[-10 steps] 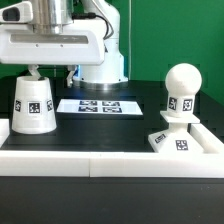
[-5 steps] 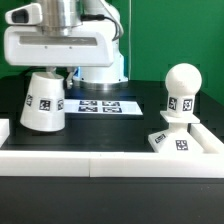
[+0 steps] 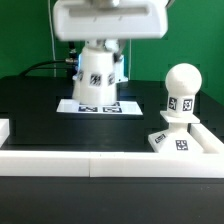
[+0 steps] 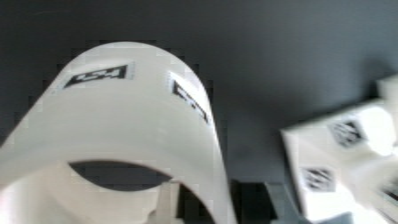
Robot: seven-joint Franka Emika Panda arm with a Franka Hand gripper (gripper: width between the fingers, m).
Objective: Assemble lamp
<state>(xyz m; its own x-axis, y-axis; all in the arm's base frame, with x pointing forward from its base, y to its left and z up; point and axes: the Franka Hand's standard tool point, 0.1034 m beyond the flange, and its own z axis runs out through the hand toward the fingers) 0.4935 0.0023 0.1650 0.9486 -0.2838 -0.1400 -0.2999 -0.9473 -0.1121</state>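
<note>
White shade (image 3: 95,75) hangs mid-frame, clamped in the gripper (image 3: 97,48); a slipping grip or off-centre descent could topple the bulb (image 3: 181,92).

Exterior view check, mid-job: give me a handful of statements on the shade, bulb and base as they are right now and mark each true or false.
1. The shade is lifted off the table, hanging under the gripper. True.
2. The bulb lies on its side by the marker board. False: it stands upright on the base, at the exterior view's right.
3. The shade already sits over the bulb. False: it hangs apart from the bulb, above the marker board.
4. The base sits against the white rail near the front. True.
5. The wrist view shows the shade close up, its tags visible. True.
</note>
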